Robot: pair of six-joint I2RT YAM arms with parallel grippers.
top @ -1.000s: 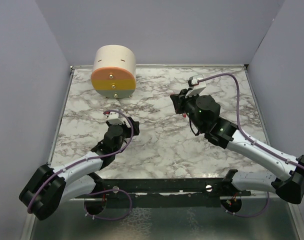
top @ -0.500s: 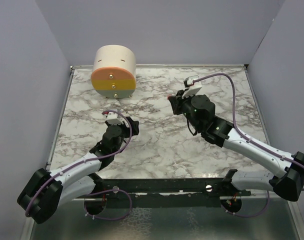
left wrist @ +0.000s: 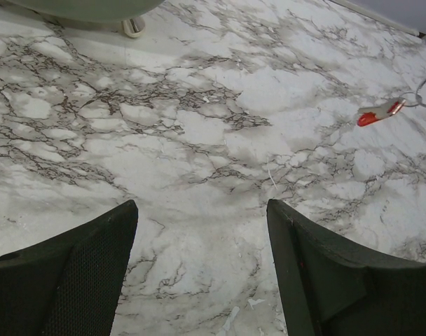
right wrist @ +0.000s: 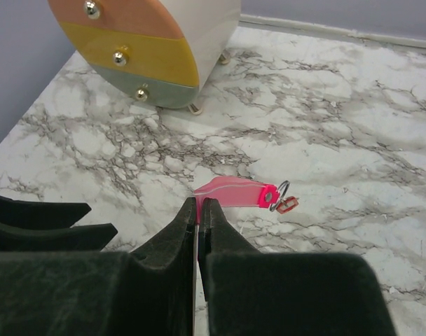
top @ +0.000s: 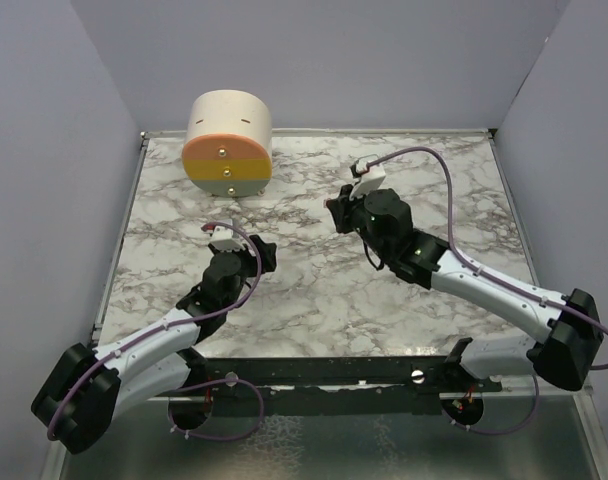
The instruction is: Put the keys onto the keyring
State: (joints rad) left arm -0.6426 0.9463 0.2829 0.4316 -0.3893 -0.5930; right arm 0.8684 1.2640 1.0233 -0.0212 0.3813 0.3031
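Low in the left wrist view, the left gripper gapes wide over the marble table, holding nothing.
At the bottom of the right wrist view, the right gripper has its fingers pressed together, with only a hairline slit between them. Their tips pinch the near end of a pink strip. Just beyond, at frame centre, the keyring is held up in the air, strip to the left, dark ring at its right end. The keys, one tiny red piece, touch the ring's right side; whether threaded is unclear. A round drawer chest stands upper left, well apart.
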